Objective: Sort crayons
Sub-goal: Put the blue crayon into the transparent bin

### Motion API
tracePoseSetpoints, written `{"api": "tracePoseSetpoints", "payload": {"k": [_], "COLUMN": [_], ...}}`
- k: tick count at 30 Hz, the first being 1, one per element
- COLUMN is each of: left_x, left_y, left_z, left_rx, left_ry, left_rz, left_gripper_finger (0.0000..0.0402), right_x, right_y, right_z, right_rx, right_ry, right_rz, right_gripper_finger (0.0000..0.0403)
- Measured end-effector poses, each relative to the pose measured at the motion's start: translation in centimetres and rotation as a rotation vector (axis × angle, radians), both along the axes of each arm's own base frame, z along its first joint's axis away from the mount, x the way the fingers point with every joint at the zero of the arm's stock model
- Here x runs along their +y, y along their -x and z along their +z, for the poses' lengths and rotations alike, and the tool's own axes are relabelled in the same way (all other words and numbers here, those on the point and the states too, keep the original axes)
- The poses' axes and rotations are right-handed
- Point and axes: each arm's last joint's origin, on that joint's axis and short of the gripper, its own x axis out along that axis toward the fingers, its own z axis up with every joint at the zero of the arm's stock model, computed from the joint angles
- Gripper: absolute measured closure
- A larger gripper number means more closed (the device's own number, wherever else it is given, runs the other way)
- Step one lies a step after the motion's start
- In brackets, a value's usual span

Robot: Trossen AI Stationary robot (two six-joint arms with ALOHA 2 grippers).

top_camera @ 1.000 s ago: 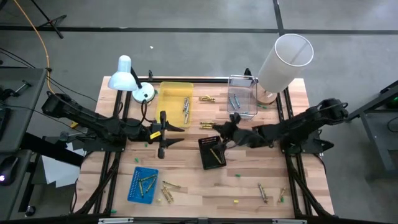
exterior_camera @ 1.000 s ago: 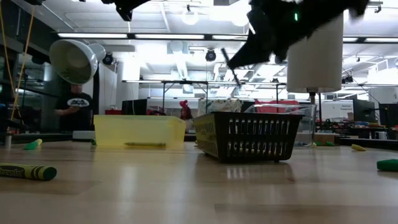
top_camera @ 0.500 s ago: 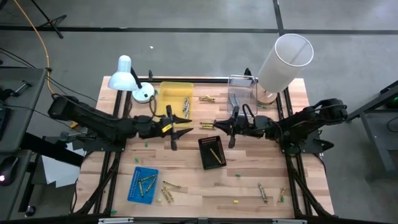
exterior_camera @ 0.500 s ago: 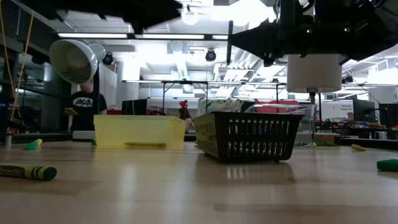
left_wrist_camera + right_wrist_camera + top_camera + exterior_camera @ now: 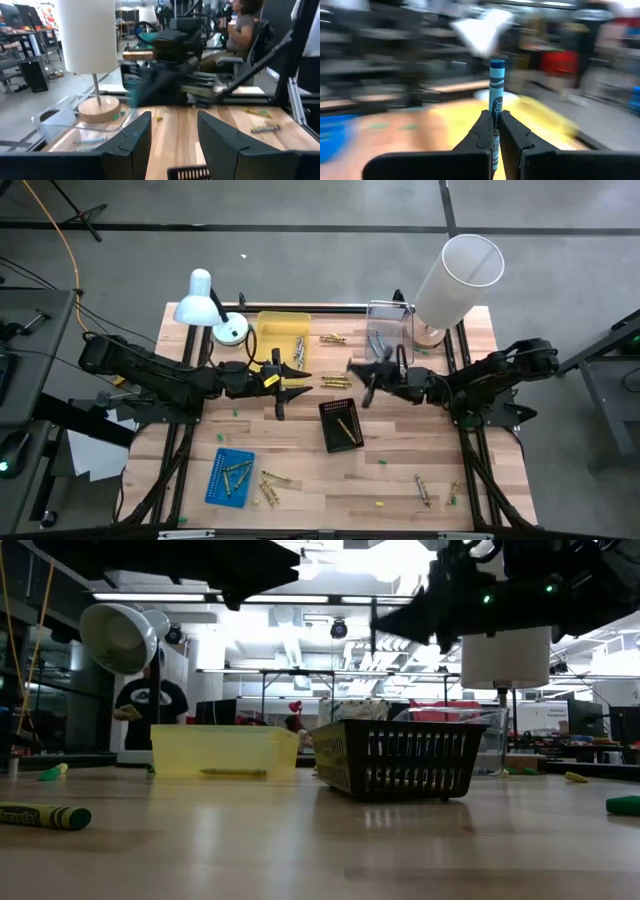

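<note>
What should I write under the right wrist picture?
Right pincer shut on a blue crayon standing upright between its fingers.

A wooden butcher-block table (image 5: 300, 480) carries everything. At its far edge stand a white desk lamp (image 5: 205, 307), a yellow tray (image 5: 268, 340), a clear bin (image 5: 392, 348) and a white-shaded lamp (image 5: 455, 278) — left to right. A black basket (image 5: 341, 425) sits mid-table, a blue tray (image 5: 229, 477) near-left. Loose crayons (image 5: 272, 485) lie scattered — near the blue tray, at near right, and between the yellow tray and clear bin.
</note>
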Motion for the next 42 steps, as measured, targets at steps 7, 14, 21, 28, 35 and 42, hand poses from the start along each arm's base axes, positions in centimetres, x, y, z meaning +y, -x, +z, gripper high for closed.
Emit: {"api": "tracePoseSetpoints", "payload": {"k": [7, 14, 21, 28, 35, 42], "left_x": [-0.5, -0.5, -0.5, -0.5, -0.5, -0.5], "left_y": [0.7, 0.7, 0.7, 0.7, 0.7, 0.7], "left_z": [0.3, 0.2, 0.2, 0.0, 0.0, 0.0], "left_rx": [0.033, 0.043, 0.045, 0.059, 0.064, 0.063], "left_ry": [0.019, 0.027, 0.028, 0.027, 0.041, 0.041], "left_rz": [-0.011, -0.012, -0.011, -0.009, -0.008, -0.008], "left_gripper_finger": [0.0257, 0.0257, 0.0257, 0.0257, 0.0257, 0.0257], "right_x": [-1.8, -3.5, -4.2, -4.2, -4.2, -4.2], "right_y": [1.2, 2.2, 2.5, 2.5, 2.5, 2.5], "right_z": [-1.2, -3.2, -3.6, -3.7, -3.6, -3.7], "right_rx": [0.099, 0.136, 0.127, 0.130, 0.147, 0.151], "right_ry": [-0.015, -0.107, -0.146, -0.144, -0.128, -0.131], "right_rz": [-0.652, -0.871, -0.899, -0.899, -0.898, -0.886], "right_gripper_finger": [0.0403, 0.0403, 0.0402, 0.0382, 0.0362, 0.0322]}}
